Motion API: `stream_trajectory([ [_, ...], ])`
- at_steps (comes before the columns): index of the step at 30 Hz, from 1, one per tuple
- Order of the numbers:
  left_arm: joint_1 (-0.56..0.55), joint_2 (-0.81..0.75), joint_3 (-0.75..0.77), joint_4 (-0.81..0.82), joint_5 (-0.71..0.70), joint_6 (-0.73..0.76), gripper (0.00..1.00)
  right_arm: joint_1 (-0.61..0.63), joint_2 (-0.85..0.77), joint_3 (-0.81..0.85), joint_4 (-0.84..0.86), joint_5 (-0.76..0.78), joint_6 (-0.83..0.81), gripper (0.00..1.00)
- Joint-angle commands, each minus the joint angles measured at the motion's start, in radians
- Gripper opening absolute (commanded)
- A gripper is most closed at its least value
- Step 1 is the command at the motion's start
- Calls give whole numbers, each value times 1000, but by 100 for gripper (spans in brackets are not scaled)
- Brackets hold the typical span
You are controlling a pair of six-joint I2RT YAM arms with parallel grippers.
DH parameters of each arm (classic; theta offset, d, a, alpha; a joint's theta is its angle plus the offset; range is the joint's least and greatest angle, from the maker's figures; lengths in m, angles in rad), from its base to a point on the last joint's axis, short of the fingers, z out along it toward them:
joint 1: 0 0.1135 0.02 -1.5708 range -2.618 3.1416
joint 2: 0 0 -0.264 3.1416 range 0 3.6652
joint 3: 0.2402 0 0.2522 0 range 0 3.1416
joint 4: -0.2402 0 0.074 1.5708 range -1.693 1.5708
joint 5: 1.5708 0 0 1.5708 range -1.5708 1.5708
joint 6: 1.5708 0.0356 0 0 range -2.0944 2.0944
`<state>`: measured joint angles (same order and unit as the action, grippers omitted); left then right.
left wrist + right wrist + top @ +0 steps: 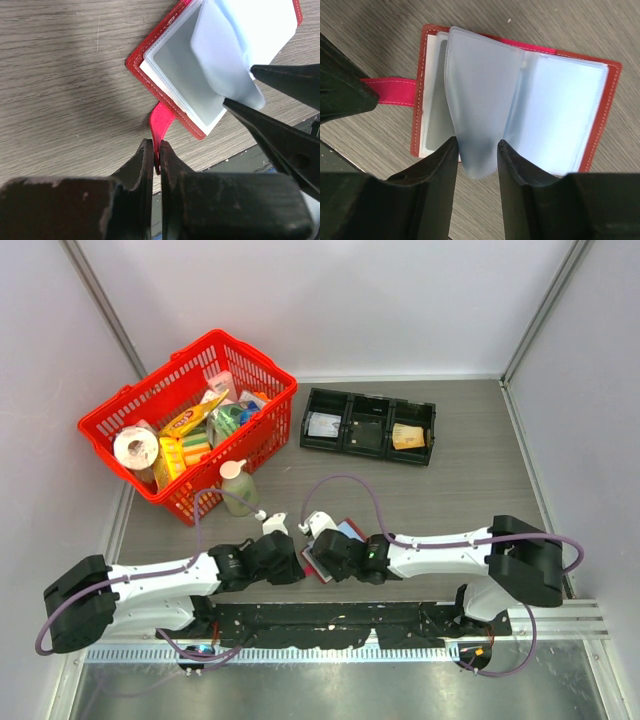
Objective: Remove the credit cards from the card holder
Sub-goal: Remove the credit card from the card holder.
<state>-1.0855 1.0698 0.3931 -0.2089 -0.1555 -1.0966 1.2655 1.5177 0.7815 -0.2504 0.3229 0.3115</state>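
Note:
The dark red card holder (343,531) lies open on the table between both arms. My left gripper (156,150) is shut on its red snap tab (162,122). My right gripper (477,145) has its jaws narrowly apart, pressing both sides of a raised, bowed pale blue clear sleeve (480,100). A greyish card (434,125) sits in the pocket on the left leaf of the holder; it also shows in the left wrist view (182,75). In the top view the left gripper (300,562) and the right gripper (325,548) meet at the holder.
A black three-compartment tray (368,425) stands behind, with a card-like item (322,424) on the left and a tan wad (408,436) on the right. A red basket (190,420) of groceries and a pump bottle (238,485) stand at the back left.

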Motion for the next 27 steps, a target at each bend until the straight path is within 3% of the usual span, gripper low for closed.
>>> stream_trajectory([
  [1,-4,-30,-3,0,11,9,0,-11,-71,32,-53,77,23,41],
  [7,-5,-71,-13,-29,-6,9,0,-72,-94,19,-119,174,99,42],
  [12,-5,-85,-19,-35,-12,9,0,-138,-128,19,-219,280,218,55],
  [19,-5,-74,-14,-30,-12,7,0,-97,-221,-11,-50,58,71,70],
  [23,-5,-74,-14,-29,-15,6,0,-37,-141,-8,36,-25,24,80],
  [27,-5,-79,-16,-29,-16,3,0,11,-30,33,45,-2,14,84],
])
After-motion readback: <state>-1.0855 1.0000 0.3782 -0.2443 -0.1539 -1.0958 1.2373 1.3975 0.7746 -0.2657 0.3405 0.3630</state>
